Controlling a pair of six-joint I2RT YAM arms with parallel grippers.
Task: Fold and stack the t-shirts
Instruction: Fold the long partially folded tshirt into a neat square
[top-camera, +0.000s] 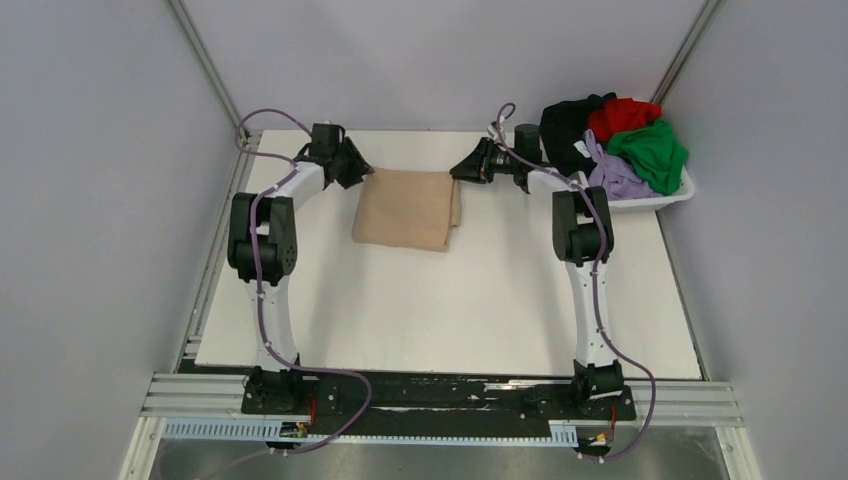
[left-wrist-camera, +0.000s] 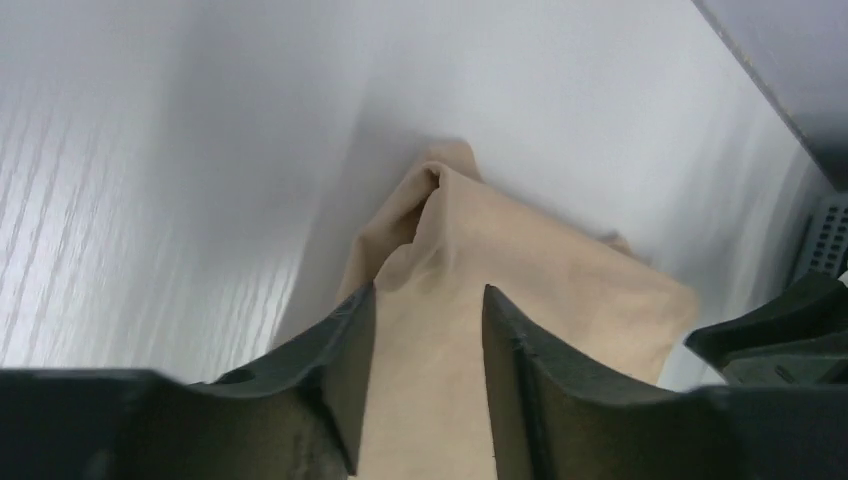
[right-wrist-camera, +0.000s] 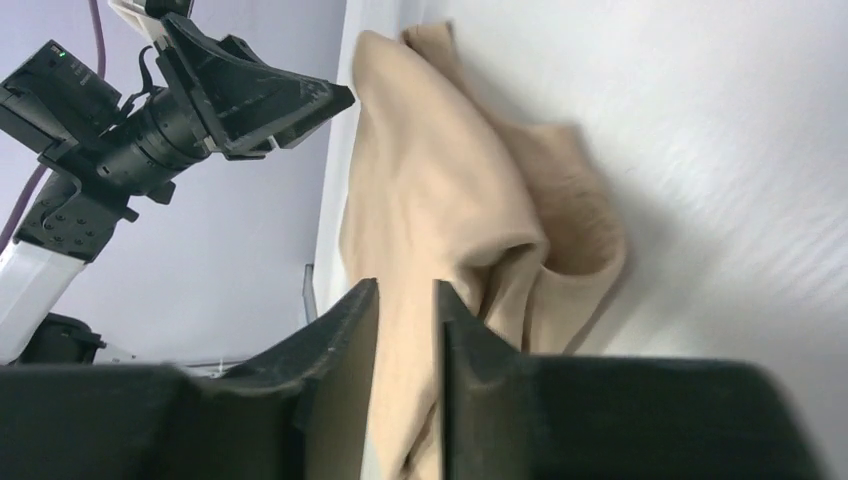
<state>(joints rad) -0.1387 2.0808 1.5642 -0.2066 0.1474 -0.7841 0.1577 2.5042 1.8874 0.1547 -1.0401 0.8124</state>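
The tan t-shirt lies folded into a rectangle at the far middle of the white table. My left gripper is at its far left corner. In the left wrist view the jaws stand apart over the tan cloth. My right gripper is at the far right corner. In the right wrist view it is nearly closed, with the tan cloth below the fingers. Black, red, green and lavender shirts lie heaped at the far right.
The heaped shirts sit in a white plastic basket at the table's far right corner, just behind my right arm. Grey walls close in on both sides and the back. My left gripper shows in the right wrist view.
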